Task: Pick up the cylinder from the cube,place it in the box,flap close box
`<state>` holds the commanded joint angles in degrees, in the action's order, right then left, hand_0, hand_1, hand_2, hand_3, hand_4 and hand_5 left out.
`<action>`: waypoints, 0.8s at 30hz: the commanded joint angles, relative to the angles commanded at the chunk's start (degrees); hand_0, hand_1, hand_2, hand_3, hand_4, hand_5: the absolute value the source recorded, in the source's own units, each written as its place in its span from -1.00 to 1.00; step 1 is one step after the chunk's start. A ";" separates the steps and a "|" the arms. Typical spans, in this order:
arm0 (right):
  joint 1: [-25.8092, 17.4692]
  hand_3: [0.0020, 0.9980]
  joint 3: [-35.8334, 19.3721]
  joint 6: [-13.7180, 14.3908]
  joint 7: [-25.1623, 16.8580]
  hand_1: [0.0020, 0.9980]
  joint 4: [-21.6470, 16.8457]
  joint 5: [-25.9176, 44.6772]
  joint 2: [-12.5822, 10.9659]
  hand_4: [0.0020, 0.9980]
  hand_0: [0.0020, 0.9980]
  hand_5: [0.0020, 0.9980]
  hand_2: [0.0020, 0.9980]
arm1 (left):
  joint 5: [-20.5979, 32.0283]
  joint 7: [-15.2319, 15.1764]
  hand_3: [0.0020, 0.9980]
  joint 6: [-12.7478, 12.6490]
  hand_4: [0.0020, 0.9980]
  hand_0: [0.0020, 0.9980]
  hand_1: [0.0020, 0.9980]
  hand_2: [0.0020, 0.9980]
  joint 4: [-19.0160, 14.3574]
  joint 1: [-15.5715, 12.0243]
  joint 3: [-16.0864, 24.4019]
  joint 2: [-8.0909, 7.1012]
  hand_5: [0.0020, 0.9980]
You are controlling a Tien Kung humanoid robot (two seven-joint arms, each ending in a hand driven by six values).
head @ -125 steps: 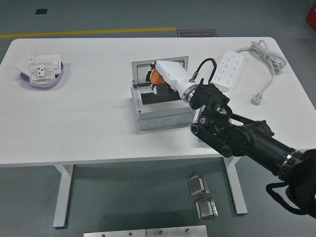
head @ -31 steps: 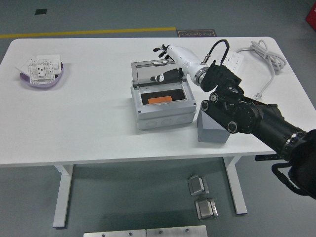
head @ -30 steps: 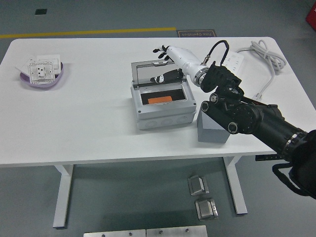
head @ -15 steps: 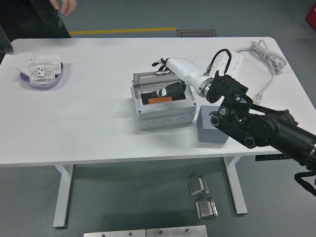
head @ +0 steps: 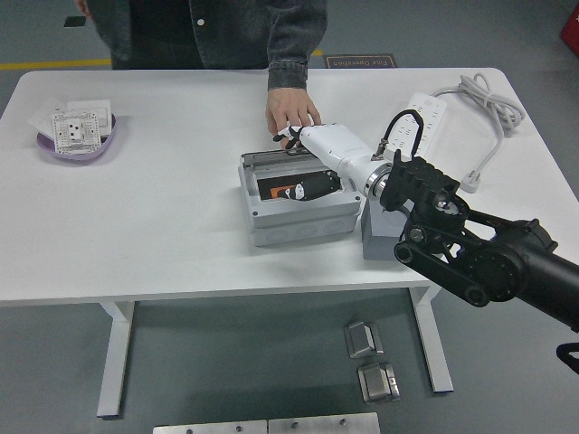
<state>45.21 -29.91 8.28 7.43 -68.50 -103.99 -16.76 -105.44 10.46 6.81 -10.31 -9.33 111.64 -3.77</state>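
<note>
The grey box (head: 298, 221) stands mid-table with its clear lid (head: 294, 176) pushed down almost flat. Through the lid an orange cylinder (head: 271, 192) shows inside. My right hand (head: 293, 136), on a white forearm, lies over the lid's far edge with its dark fingers spread and holding nothing; its reflection shows in the lid. The grey cube (head: 378, 240) stands right of the box, partly hidden by my black right arm, and nothing is seen on it. A person's hand (head: 289, 110) rests on the table just behind the box, close to my fingers.
A purple bowl (head: 47, 143) with white socket plates sits at the far left. A white power strip (head: 421, 113) with its cable (head: 484, 95) and plug lies at the back right. The person stands at the table's far edge.
The lid has swung from upright to nearly flat under my right hand, which moved nearer. A person has stepped up and put a hand behind the box.
</note>
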 joint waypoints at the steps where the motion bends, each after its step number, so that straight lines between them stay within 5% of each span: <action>1: -0.39 0.68 -0.17 -0.09 0.23 0.37 -0.20 -0.43 0.00 0.87 0.39 -0.20 0.43 | 0.01 0.00 0.18 0.00 -0.02 0.36 0.32 0.14 0.00 -0.01 -0.03 0.03 -0.87; 18: -5.44 0.69 -4.31 -0.34 2.03 0.34 -2.87 -5.14 0.22 0.86 0.33 -0.15 0.42 | 0.22 -0.02 0.18 -0.02 -0.02 0.36 0.32 0.13 0.00 -0.13 -0.38 0.33 -0.87; 24: -6.59 0.69 -9.69 -1.77 2.87 0.34 -4.21 -7.46 -1.67 0.86 0.32 -0.15 0.41 | -1.32 0.00 0.18 0.12 -0.03 0.36 0.32 0.13 0.00 -0.43 1.13 0.39 -0.87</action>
<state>38.62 -39.60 6.51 10.30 -72.72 -111.45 -18.43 -106.77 10.46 6.93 -10.31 -9.75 112.77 -3.39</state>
